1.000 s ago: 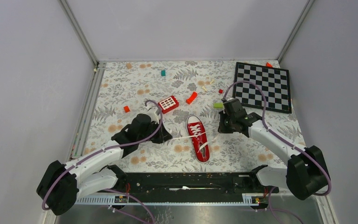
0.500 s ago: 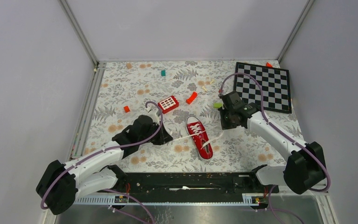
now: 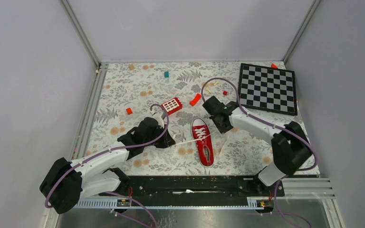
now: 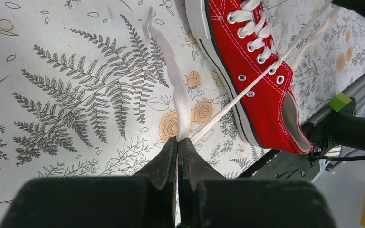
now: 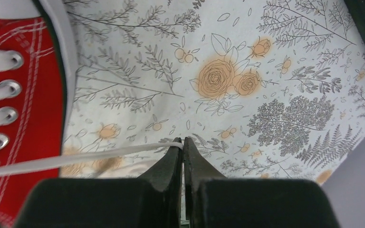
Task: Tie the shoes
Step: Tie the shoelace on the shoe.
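In 1 second the right gripper [image 5: 182, 144] has turned but hardly moved across the table [image 3: 123, 95], staying on the chessboard [image 3: 267, 88] side of the sneaker [image 3: 203, 141]. Its arm has folded in toward the middle. The lace [image 5: 76, 159] pinched in it now reaches the sneaker over a shorter run. The sneaker's heel has shifted slightly left since 0.5 seconds ago.

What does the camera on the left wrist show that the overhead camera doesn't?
Only the left wrist view shows the left hand pinched shut on a white lace, and the metal eyelets. Only the overhead view shows the checkerboard and a red block with white squares. Both show the red sneaker on the floral table.
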### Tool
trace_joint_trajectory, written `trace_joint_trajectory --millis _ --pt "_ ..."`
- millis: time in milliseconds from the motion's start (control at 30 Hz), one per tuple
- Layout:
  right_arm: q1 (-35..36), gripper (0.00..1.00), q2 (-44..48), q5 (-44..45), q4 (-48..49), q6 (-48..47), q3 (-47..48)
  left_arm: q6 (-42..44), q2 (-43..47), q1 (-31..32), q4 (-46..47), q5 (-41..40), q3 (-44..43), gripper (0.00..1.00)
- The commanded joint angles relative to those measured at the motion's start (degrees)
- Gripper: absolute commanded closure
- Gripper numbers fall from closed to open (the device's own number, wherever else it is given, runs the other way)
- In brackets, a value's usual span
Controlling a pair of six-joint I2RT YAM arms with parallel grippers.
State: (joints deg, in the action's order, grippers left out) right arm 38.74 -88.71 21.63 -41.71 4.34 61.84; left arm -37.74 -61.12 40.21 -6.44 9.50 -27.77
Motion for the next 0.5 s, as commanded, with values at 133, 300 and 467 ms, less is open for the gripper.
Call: trace_joint_trajectory --millis 133,300,467 --pt "-0.46 1.00 -7.91 9.78 1.02 0.87 2.84 0.95 -0.63 -0.22 -0.19 -1.45 -0.29 1.00" --pt "-1.22 1.00 -7.67 5.22 3.81 3.06 0.03 1.03 0.30 -0.26 -0.24 -2.60 0.12 1.00" --pt "-2.65 1.00 -5.77 3.33 3.38 4.00 -2.05 1.91 1.05 -0.30 -1.01 -4.21 0.07 1.00"
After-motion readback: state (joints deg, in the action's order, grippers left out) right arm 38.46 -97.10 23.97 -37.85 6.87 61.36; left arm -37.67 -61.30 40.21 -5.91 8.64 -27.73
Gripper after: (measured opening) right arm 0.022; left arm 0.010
